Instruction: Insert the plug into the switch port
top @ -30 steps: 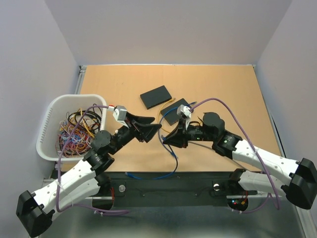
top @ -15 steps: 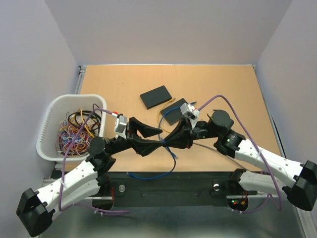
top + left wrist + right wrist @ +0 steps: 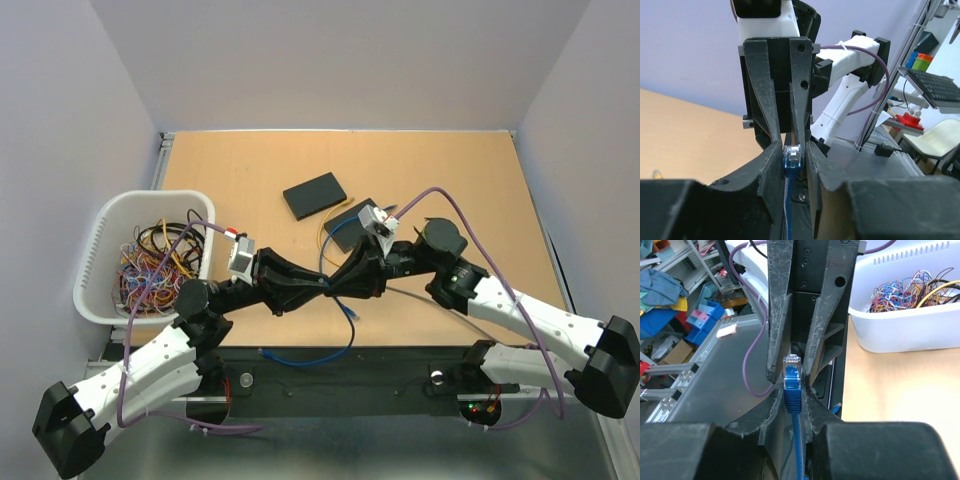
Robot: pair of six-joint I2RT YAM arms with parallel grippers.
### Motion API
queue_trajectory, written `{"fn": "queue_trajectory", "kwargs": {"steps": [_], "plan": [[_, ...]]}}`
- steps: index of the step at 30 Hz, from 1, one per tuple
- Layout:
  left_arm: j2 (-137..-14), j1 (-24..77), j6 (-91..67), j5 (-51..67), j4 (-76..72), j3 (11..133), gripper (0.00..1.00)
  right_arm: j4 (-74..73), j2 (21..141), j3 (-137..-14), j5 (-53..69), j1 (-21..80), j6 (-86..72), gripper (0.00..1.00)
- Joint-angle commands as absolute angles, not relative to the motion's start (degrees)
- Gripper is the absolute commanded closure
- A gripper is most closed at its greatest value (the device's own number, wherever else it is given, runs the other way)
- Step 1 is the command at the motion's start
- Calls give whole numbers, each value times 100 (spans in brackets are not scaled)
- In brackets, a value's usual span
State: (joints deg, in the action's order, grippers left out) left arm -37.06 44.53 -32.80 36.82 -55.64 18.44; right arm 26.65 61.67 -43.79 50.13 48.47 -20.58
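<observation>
A blue cable (image 3: pixel 347 333) ends in a clear-tipped plug (image 3: pixel 792 371). My right gripper (image 3: pixel 792 390) is shut on the plug's blue boot, holding it in the air over the table's near edge. My left gripper (image 3: pixel 793 150) meets it tip to tip, and its jaws flank the plug (image 3: pixel 793 156) with a slim gap on each side. From above, both grippers (image 3: pixel 330 288) join at one spot. Two flat black boxes (image 3: pixel 314 194) (image 3: pixel 345 230) lie behind them. I cannot tell which is the switch, and no port shows.
A white basket (image 3: pixel 95 240) full of coloured wires stands at the table's left edge, and its wall (image 3: pixel 900 335) shows in the right wrist view. The cable's loose end (image 3: pixel 265 352) lies on the black rail in front of the table.
The left gripper came forward to the right gripper's tips and its jaws narrowed round the plug. The right gripper rose a little and kept its grip.
</observation>
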Motion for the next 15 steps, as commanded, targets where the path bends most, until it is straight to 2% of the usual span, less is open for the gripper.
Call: {"fn": "queue_trajectory", "kwargs": {"steps": [1, 3, 5, 7, 11, 12, 15], "plan": [[-3639, 4482, -3252, 3631, -5601, 2004, 73, 3173, 6170, -4570, 4940, 4895, -2136, 100], [-3508, 4491, -3191, 3464, -5389, 2082, 78, 3173, 6161, -4518, 4896, 4896, -2136, 100], [-3428, 4491, -3033, 3210, -4942, 2179, 93, 3182, 6109, -4430, 4747, 4896, -2127, 99], [-3384, 4491, -2945, 3112, -4616, 2284, 100, 3243, 6082, -4386, 4606, 4896, -2144, 100], [-3463, 4491, -2953, 3120, -4535, 2338, 100, 3296, 6064, -4351, 4439, 4896, -2232, 99], [-3498, 4491, -3005, 3051, -4500, 2364, 100, 3296, 6038, -4324, 4360, 4896, -2250, 92], [-3551, 4500, -3085, 2524, -3878, 2539, 100, 3095, 5889, -4280, 3694, 4887, -2242, 52]]}}
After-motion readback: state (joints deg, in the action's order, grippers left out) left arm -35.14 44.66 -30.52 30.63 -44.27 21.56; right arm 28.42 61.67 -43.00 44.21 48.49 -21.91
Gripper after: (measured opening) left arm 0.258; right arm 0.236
